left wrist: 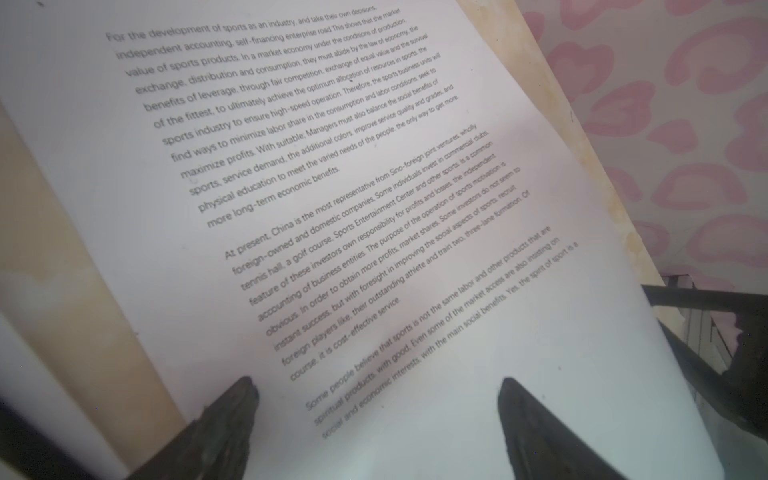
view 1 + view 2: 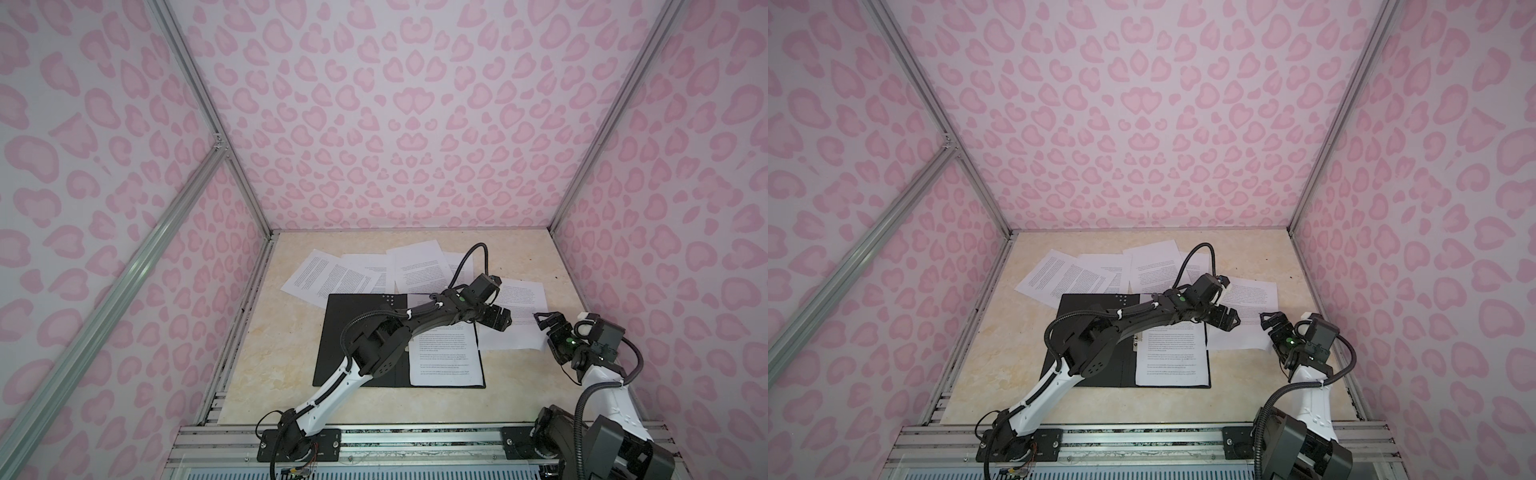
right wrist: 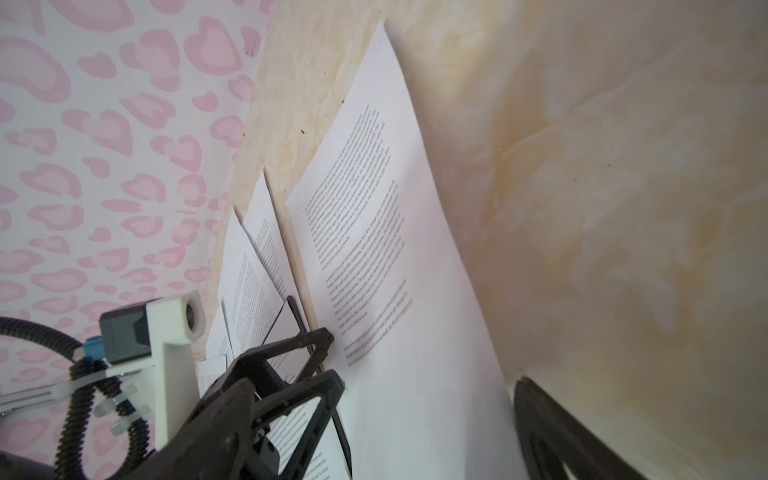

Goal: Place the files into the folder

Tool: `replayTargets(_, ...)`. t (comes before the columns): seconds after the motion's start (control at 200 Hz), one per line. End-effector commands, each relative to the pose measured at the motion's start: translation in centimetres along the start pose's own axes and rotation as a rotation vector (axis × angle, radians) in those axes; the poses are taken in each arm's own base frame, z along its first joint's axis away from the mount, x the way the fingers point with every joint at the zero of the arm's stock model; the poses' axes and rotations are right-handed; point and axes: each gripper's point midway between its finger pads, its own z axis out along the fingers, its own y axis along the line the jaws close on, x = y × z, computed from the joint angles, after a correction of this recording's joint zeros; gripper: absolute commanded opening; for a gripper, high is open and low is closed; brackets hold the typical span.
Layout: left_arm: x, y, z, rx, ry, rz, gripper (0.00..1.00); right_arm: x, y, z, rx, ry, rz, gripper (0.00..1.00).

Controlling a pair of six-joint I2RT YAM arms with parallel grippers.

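Up in a top view, I see the folder (image 2: 340,307) open on the bench (image 2: 291,353). Left tool (image 2: 508,321) and right tool (image 2: 540,322), both spread wide and empty, flank a loose sheet (image 2: 519,299) just beside it. Left wrist: it bows up, and I judge it light and limp. Right wrist: I'd pinch its free edge.

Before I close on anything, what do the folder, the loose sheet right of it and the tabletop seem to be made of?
Folder: matte black, likely plastic or coated board; dull, no glare.
Loose sheet: thin white office paper, matte; printed black text, bowing up.
Tabletop: cream marbled surface with a faint sheen, perhaps laminate or stone; cannot tell which.
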Motion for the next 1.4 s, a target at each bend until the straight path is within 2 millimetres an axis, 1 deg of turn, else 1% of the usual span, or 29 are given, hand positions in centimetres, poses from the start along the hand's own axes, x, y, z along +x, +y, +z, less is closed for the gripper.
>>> replayTargets(0.0, 4.8, 2.7, 0.4, -0.087, 0.162, -0.057, 0.93, -1.1, 0.4, -0.1, -0.003, -0.029, 0.002, 0.97)
replayTargets(0.075, 4.9, 2.7, 0.4, -0.081, 0.163, -0.059, 0.93, -1.3, 0.1, 0.3, 0.016, -0.006, 0.016, 0.97)
replayTargets(0.18, 5.0, 2.6, 0.6, -0.072, 0.165, -0.060, 0.93, -1.5, -0.2, 1.0, -0.008, 0.031, 0.046, 0.97)
replayTargets(0.325, 5.2, 2.6, 0.9, -0.062, 0.169, -0.066, 0.93, -1.9, -1.2, 1.8, 0.017, 0.025, 0.080, 0.97)
replayTargets(0.375, 5.1, 2.6, 1.0, -0.065, 0.166, -0.064, 0.92, -1.9, -2.1, 1.9, 0.087, 0.010, 0.075, 0.96)
replayTargets(0.43, 5.1, 2.7, 1.0, -0.070, 0.165, -0.062, 0.92, -2.3, -3.0, 1.9, 0.188, -0.022, 0.031, 0.96)
replayTargets(0.465, 5.0, 2.8, 0.9, -0.073, 0.164, -0.062, 0.92, -2.5, -3.3, 2.0, 0.245, -0.034, 0.001, 0.97)
replayTargets(0.505, 4.9, 2.9, 0.8, -0.079, 0.162, -0.061, 0.92, -2.8, -3.3, 2.2, 0.272, -0.042, -0.017, 0.97)
replayTargets(0.59, 4.8, 3.1, 0.7, -0.084, 0.160, -0.065, 0.92, -3.6, -4.2, 3.0, 0.309, -0.053, 0.015, 0.97)
replayTargets(0.65, 4.9, 3.3, 0.7, -0.087, 0.163, -0.070, 0.92, -3.7, -4.7, 4.1, 0.303, -0.014, 0.048, 0.96)
replayTargets(0.695, 4.9, 3.3, 0.6, -0.087, 0.165, -0.072, 0.92, -3.6, -5.2, 4.9, 0.307, 0.009, 0.065, 0.96)
replayTargets(0.79, 5.2, 3.6, 0.7, -0.091, 0.177, -0.073, 0.92, -3.3, -6.1, 5.9, 0.321, 0.032, 0.078, 0.96)
replayTargets(0.895, 5.4, 3.6, 0.5, -0.086, 0.192, -0.071, 0.92, -2.5, -6.3, 6.8, 0.309, 0.078, 0.087, 0.96)
replayTargets(1.04, 5.8, 3.9, 0.5, -0.085, 0.218, -0.075, 0.92, -0.6, -5.5, 8.1, 0.247, 0.154, 0.102, 0.97)
replayTargets(1.15, 5.9, 4.0, 0.7, -0.085, 0.223, -0.075, 0.92, 0.6, -4.3, 8.7, 0.177, 0.202, 0.116, 0.97)
replayTargets(1.265, 6.0, 4.0, 0.9, -0.084, 0.225, -0.071, 0.92, 0.7, -3.0, 8.7, 0.106, 0.212, 0.122, 0.98)
replayTargets(1.395, 6.1, 4.2, 1.0, -0.086, 0.229, -0.066, 0.93, 0.6, -0.7, 8.2, 0.014, 0.235, 0.116, 0.97)
